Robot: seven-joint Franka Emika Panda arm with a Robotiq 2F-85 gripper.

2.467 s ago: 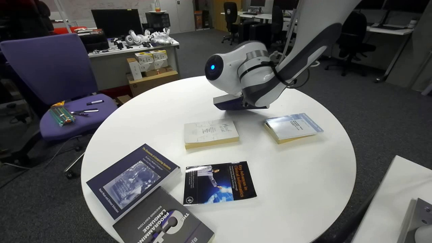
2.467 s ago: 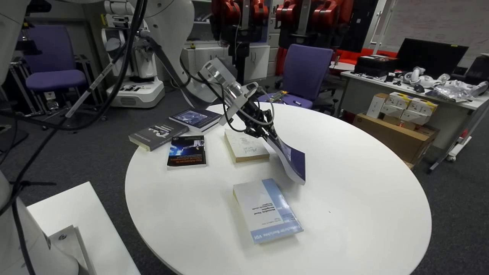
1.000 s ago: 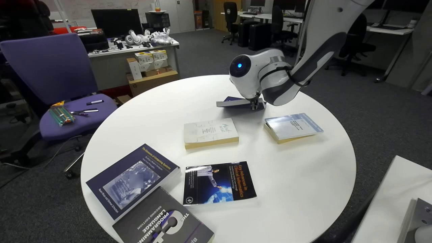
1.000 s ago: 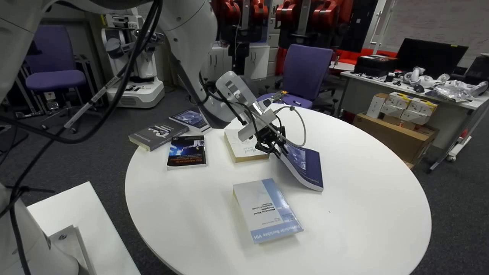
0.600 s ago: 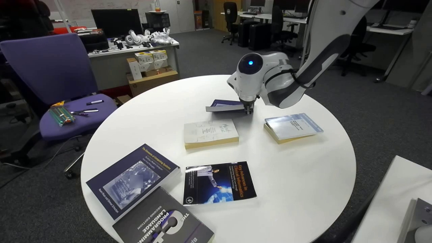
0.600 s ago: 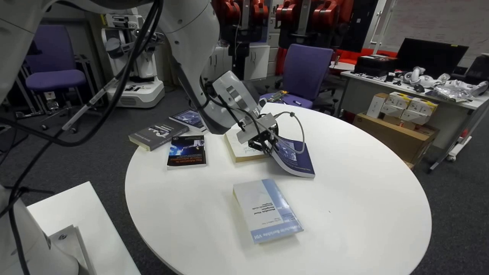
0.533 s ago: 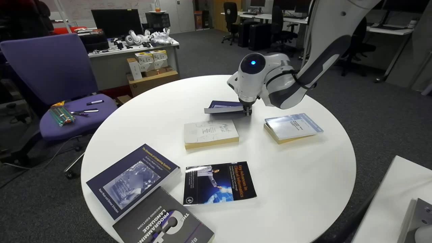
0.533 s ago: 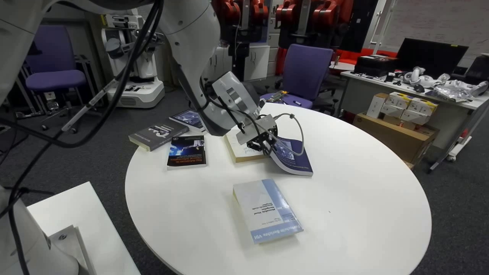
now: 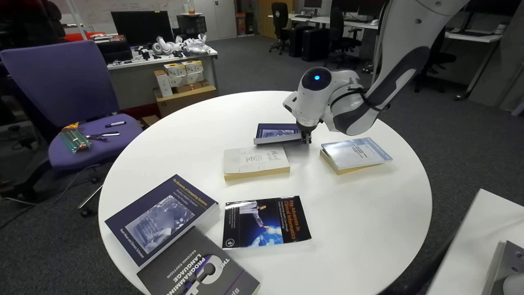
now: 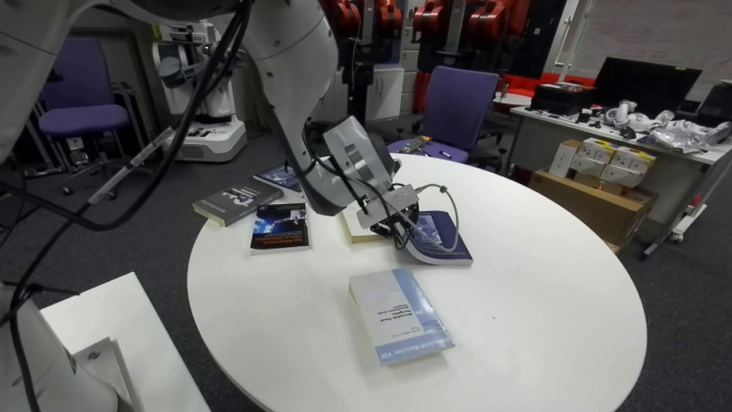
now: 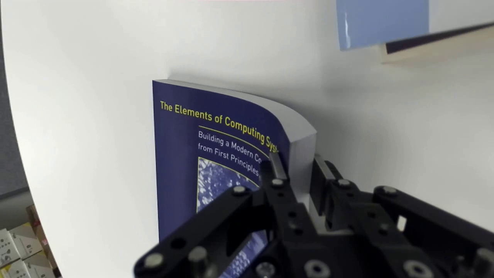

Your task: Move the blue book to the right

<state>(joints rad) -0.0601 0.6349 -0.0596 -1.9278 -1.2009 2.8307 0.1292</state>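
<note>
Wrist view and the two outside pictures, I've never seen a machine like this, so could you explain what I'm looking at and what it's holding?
This is a robot arm ending in a pinching end effector. Both exterior views come from cameras outside it, looking at a round table from different places; the wrist view comes from a camera mounted on the arm. On the table lie a white book, a pale book, a black book, a grey book and a navy book. The end effector grips one edge of the blue book, holding that side up, bent.
</note>
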